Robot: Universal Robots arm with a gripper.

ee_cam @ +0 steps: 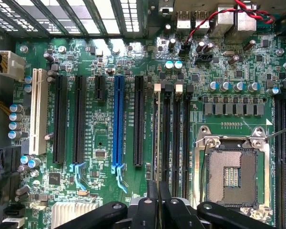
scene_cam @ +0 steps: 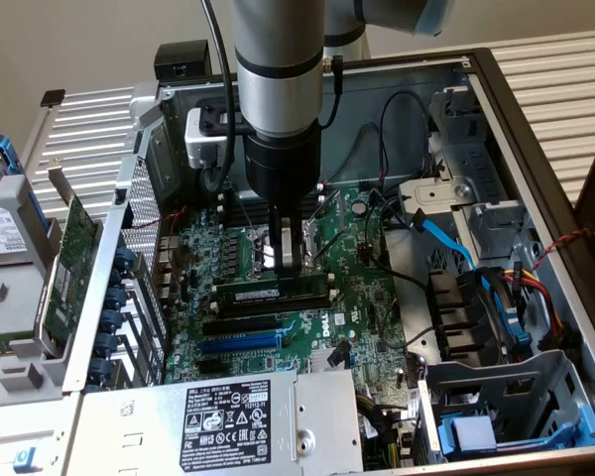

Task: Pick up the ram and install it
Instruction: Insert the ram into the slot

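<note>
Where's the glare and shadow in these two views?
Exterior view: the arm shades the board around the gripper and ram, and the slats at that view's right are bright. Wrist view: the vents blow out white, the socket frame glints, and the gripper reads nearly black.

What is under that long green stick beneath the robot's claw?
A black memory slot on the green motherboard runs under the ram. Its contacts are covered by the stick.
</note>
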